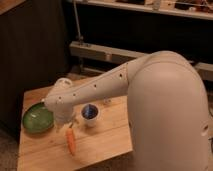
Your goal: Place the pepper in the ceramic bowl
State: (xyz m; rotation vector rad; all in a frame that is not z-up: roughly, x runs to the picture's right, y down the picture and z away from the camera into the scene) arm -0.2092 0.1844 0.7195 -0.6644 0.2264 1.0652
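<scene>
The pepper [71, 140] is a slim orange vegetable lying on the wooden table [100, 142], near its front, pointing roughly front to back. The ceramic bowl [37, 118] is a shallow green dish at the table's left side, to the left of and slightly behind the pepper. My white arm reaches from the right across the table. Its wrist hangs between the bowl and the pepper. The gripper [69, 125] sits just below the wrist, right above the pepper's far end, mostly hidden by the arm.
A small white cup with a blue inside [90, 113] stands just right of the gripper. A small object [106, 102] sits behind the arm. A dark cabinet [30, 50] rises to the left. The table's front edge lies close below the pepper.
</scene>
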